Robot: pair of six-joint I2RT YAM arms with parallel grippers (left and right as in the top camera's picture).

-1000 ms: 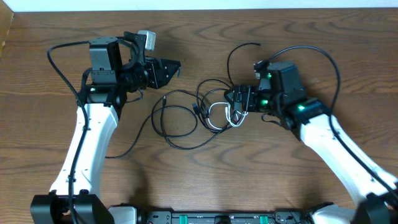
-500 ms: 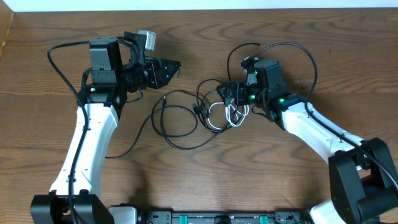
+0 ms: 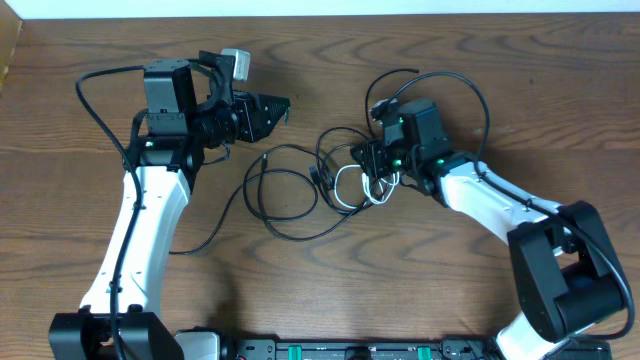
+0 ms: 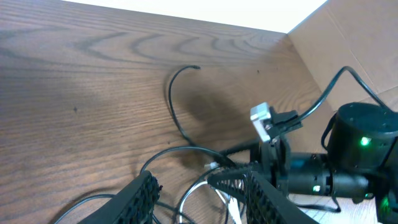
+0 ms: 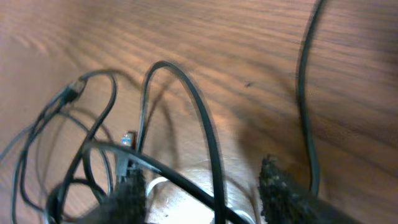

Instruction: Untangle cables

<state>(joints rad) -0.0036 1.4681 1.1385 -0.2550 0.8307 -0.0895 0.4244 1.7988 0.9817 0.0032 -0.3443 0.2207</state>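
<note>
- The cables (image 3: pixel 340 175) lay as one tangle of overlapping loops near the middle of the wooden table (image 3: pixel 430 290), between the two arms.
- The black cables (image 3: pixel 262 170) made up the wider loops on the tangle's left side. One thin black tail (image 3: pixel 205 240) ran out toward the lower left, passing beside the left arm.
- The white cable (image 3: pixel 347 195) formed small loops at the right end of the tangle and crossed the black cords there.
- A small plug end (image 3: pixel 264 157) lay on the table at the upper left edge of the loops.
- The right gripper (image 3: pixel 368 165) sat low over the right end of the tangle, directly at the white loops.
- In the right wrist view, the right gripper's jaws stood apart with a moderate gap. A black cord ran across that gap and part of the white loop lay below it. The fingers (image 5: pixel 280 193) were blurred, and neither was seen pressing on a cord.
- The left gripper (image 3: pixel 272 108) was positioned up and to the left of the tangle, well apart from it, and pointed toward it.
- In the left wrist view, the left gripper's jaws stood partly apart with nothing held. The loops lay ahead of and below the fingertips.
- A free black cable end (image 4: pixel 180 93) curved up out of the tangle toward the far table edge, beyond the right gripper.
</note>
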